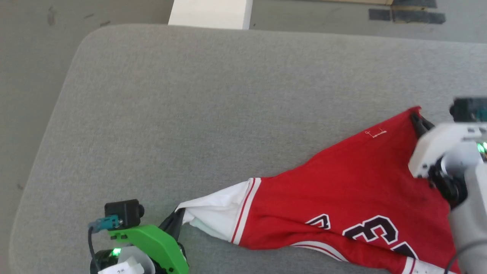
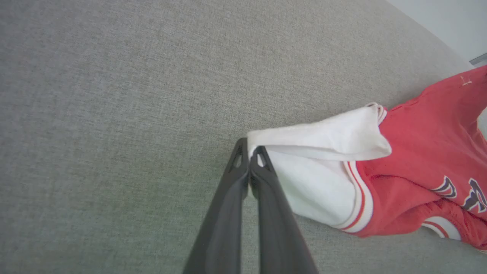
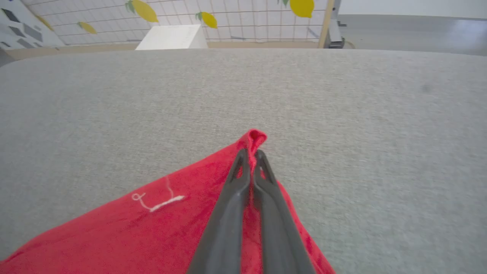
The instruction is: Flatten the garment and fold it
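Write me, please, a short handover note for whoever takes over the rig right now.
Left gripper: shut on the edge of the shirt's white sleeve.
Right gripper: shut on a red corner of the shirt.
Shirt: on the grey surface, stretched between the grippers, bunched and wrinkled, lettering up.
Done: both grips taken.
Left: flatten it, then fold.

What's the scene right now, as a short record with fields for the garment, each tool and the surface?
garment: red jersey, lying rumpled, not yet folded
left tool: shut on the edge of the white sleeve
right tool: shut on the red corner
surface: grey fabric-covered top
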Tool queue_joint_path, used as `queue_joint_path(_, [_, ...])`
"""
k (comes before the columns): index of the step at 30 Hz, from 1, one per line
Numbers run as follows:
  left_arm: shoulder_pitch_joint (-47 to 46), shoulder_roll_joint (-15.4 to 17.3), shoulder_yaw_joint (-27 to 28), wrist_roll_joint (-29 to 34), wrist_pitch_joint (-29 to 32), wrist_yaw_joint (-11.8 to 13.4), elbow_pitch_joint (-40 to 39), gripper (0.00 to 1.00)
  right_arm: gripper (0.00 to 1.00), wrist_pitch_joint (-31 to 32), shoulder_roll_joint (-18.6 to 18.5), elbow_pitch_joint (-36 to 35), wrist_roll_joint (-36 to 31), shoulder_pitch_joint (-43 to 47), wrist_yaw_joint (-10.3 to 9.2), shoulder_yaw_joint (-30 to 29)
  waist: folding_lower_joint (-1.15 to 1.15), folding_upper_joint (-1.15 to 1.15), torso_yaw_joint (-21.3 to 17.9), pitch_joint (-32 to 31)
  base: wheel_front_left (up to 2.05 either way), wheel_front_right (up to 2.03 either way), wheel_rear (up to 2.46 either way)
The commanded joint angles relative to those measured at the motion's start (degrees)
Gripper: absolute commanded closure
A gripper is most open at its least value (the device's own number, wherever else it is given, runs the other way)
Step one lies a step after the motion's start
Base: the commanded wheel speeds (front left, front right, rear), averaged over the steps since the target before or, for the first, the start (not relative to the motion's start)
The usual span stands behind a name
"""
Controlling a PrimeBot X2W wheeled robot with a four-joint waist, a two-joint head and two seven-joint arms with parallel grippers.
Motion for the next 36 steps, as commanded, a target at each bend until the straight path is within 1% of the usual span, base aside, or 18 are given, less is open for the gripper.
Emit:
queue_joint_path(1, [0.8,0.6,0.4,0.1,-0.2,0.5,-0.4,1.00,1.00,-2.0,0.4,-2.3,0.7,3.1,-0.08,-0.9,0.00,0.00,-2.1,-2.5,0.00,0.00,0.00])
queue_joint_path(5, [1.7,1.2,1.2,0.4,-1.0,1.1,-1.7,1.00,1.00,-5.2,2.0,-10.1,1.4,11.0,-0.08,-4.0,0.00,0.00,-3.7,-4.3,0.00,0.00,0.00])
queue_joint_path(9, [1.8,1.2,2.4,0.7,-3.2,1.3,-3.1,1.00,1.00,-5.7,4.5,-18.7,1.0,18.8,-0.08,-7.7,0.00,0.00,-5.3,-5.6,0.00,0.00,0.00])
queue_joint_path(12, [0.5,0.7,3.9,0.1,-5.6,1.0,-4.2,1.00,1.00,-4.2,6.2,-25.5,0.5,23.2,-0.08,-9.9,0.00,0.00,-6.5,-6.2,0.00,0.00,0.00])
queue_joint_path(14, [-1.1,0.2,4.9,-1.0,-6.8,0.4,-4.8,1.00,1.00,-2.4,6.6,-29.6,0.1,24.8,-0.08,-10.8,0.00,0.00,-7.3,-6.5,0.00,0.00,0.00])
queue_joint_path(16, [-3.4,0.2,5.7,-1.9,-7.2,-0.5,-5.3,1.00,1.00,-0.2,6.3,-33.0,-0.3,25.3,-0.08,-11.1,0.00,0.00,-7.9,-6.6,0.00,0.00,0.00])
queue_joint_path(18, [-7.5,0.7,6.3,-2.4,-7.2,-1.7,-5.6,1.00,1.00,3.1,5.2,-36.6,-0.6,24.7,-0.08,-10.7,0.00,0.00,-8.7,-6.2,0.00,0.00,0.00])
queue_joint_path(21, [-14.6,1.5,6.9,-3.2,-6.5,-3.3,-5.8,1.00,1.00,7.5,2.1,-39.8,-1.1,21.7,-0.08,-9.1,0.00,0.00,-9.6,-5.1,0.00,0.00,0.00])
queue_joint_path(23, [-20.1,2.2,7.2,-3.5,-5.4,-4.2,-5.4,1.00,1.00,10.6,-0.2,-41.0,-0.8,18.1,-0.08,-7.8,0.00,0.00,-10.3,-3.9,0.00,0.00,0.00])
queue_joint_path(25, [-26.7,3.3,7.4,-3.1,-3.8,-4.7,-4.2,1.00,1.00,13.5,-2.7,-42.0,-0.6,12.7,-0.08,-6.3,0.00,0.00,-11.1,-1.9,0.00,0.00,0.00])
queue_joint_path(26, [-29.4,3.4,7.6,-3.2,-3.5,-4.7,-3.4,1.00,1.00,14.4,-3.5,-41.9,-0.5,10.3,-0.08,-5.6,0.00,0.00,-11.4,-1.1,0.00,0.00,0.00])
queue_joint_path(30, [-42.2,2.7,9.6,-4.1,-3.7,-4.5,1.8,1.00,1.00,17.3,-6.5,-39.7,-0.2,-0.9,-0.08,-1.8,0.00,0.00,-12.1,3.2,0.00,0.00,0.00])
queue_joint_path(32, [-48.4,3.2,9.9,-3.3,-4.0,-4.7,5.1,1.00,1.00,18.3,-7.4,-37.9,0.1,-6.4,-0.08,0.6,0.00,0.00,-12.5,5.3,0.00,0.00,0.00])
queue_joint_path(34, [-54.5,4.4,9.5,-1.4,-4.2,-5.2,8.1,1.00,1.00,18.8,-8.4,-35.6,-0.4,-12.3,-0.08,3.1,0.00,0.00,-13.1,7.6,0.00,0.00,0.00])
queue_joint_path(36, [-60.2,5.1,9.0,0.3,-4.6,-5.5,10.7,1.00,1.00,19.0,-8.7,-32.6,-1.0,-18.3,-0.08,5.2,0.00,0.00,-13.5,9.8,0.00,0.00,0.00])
